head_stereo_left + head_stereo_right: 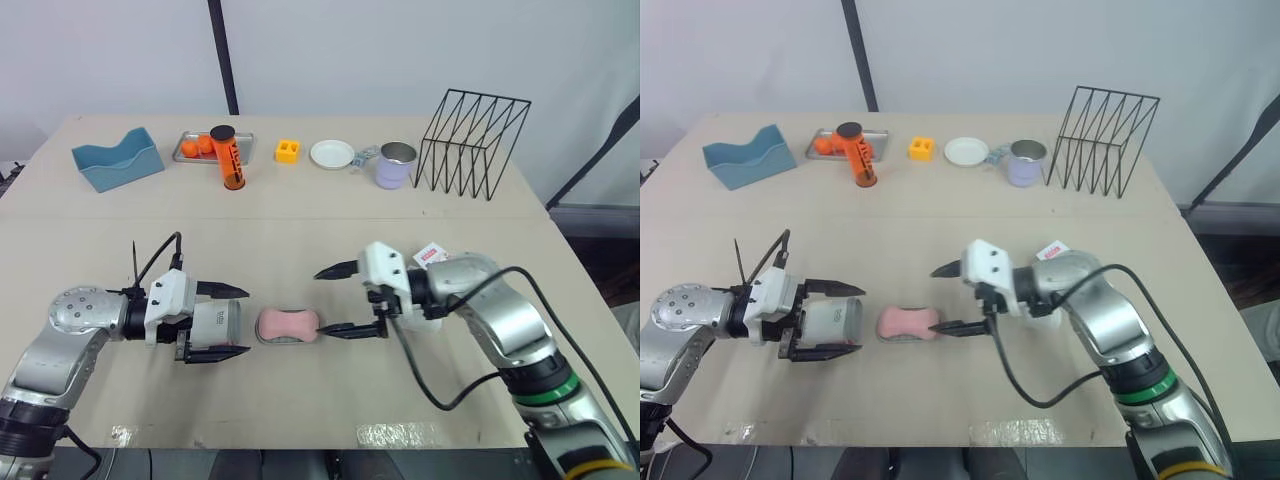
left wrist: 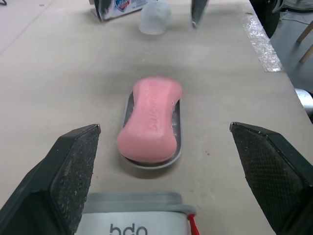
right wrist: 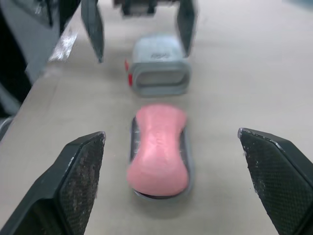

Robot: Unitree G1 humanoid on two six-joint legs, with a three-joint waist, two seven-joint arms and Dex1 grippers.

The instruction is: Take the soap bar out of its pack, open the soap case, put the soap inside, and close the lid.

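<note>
Left eye view: the pink soap bar [image 1: 288, 323] rests on the grey case base [image 2: 177, 132] near the middle of the front edge of the surface [image 1: 300, 220], so what remains is closing the case. The soap's long axis runs parallel to that front edge, pointing at both arms.

The grey case lid [image 1: 214, 322] lies just beside the soap, on the side of the surface's left edge, with its open mouth facing the bar. The left gripper [image 1: 247, 320] has its 2 jaws spread wide on either side of the lid. I cannot tell whether they touch it, but they are not clamped on it.

The right gripper [image 1: 319, 301] is also spread open, gripping nothing, with its lower tip close to the soap's other end. The soap pack [image 1: 430, 254] lies behind it, towards the right edge.

Judging by this, the left arm is better placed for the lid, which needs to travel along the soap's long axis.
</note>
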